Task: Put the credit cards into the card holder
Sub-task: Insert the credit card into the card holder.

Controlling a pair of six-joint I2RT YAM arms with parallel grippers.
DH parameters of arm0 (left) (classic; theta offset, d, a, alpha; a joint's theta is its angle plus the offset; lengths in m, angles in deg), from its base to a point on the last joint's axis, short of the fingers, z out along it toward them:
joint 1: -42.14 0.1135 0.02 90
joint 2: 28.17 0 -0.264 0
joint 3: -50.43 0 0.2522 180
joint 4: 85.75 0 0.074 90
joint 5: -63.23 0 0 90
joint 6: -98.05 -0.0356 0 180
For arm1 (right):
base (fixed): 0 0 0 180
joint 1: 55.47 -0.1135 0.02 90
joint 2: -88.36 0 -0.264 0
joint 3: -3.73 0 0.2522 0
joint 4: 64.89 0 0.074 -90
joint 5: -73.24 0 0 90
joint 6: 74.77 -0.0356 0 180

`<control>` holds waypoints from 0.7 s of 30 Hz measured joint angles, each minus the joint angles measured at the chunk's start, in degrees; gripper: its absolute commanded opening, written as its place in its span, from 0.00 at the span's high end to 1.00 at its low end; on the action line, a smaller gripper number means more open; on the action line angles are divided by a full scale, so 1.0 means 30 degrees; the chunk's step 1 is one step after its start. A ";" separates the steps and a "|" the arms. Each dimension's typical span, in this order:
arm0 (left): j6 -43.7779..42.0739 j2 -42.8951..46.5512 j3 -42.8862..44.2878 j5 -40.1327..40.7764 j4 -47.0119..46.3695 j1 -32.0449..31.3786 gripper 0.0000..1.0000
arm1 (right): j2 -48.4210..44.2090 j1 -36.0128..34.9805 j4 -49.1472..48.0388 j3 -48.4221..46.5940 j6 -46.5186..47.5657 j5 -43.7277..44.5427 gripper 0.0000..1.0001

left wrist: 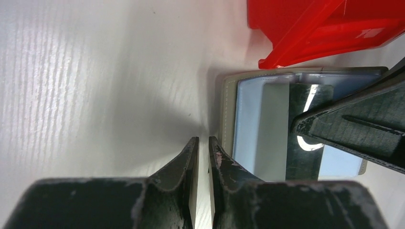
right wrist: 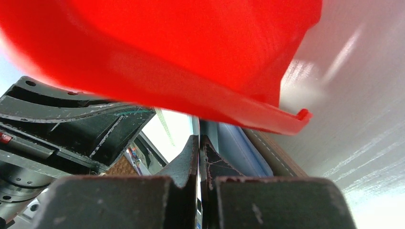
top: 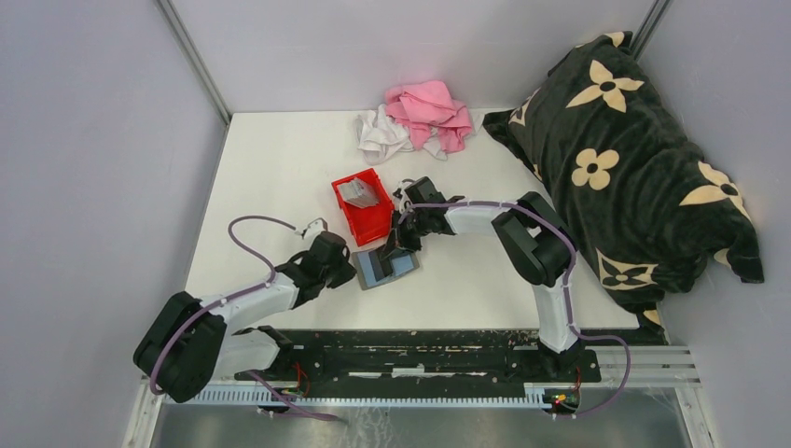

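The open card holder, a flat dark grey folding wallet with a pale bluish lining [top: 390,267], lay on the white table [top: 280,177] just near of the red plastic bin [top: 375,226]. A small stack of thin light grey credit cards [top: 356,192] stood inside that bin, not yet in the wallet.

The left gripper [left wrist: 204,143] sat low at the wallet's left edge. Its jaws were nearly together with a thin empty slit between them, so it was probably there to brace the wallet against sliding. The right gripper [top: 400,246] reached down from the far right onto the lining, clenched tight. It seemed to be feeding or pressing something into a pocket.

Whether a card was pinched between its fingers could not be made out, because the bin's wall filled most of the right wrist view. In the left wrist view, a pale grey strip [left wrist: 274,126] on the lining may have been a card or a pocket edge.
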 measured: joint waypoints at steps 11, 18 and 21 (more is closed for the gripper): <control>-0.0015 -0.1851 0.1093 -0.0481 -0.0641 0.0015 0.82 | 0.0372 -0.0474 0.2040 -0.1319 0.1209 0.0714 0.69; -0.0022 -0.1887 0.1107 -0.0488 -0.0685 0.0015 0.84 | 0.0444 -0.1035 0.4539 -0.2805 0.2739 0.2084 0.49; -0.0022 -0.1836 0.1056 -0.0488 -0.0692 0.0015 0.85 | 0.0444 -0.1188 0.5289 -0.3257 0.3140 0.2514 0.33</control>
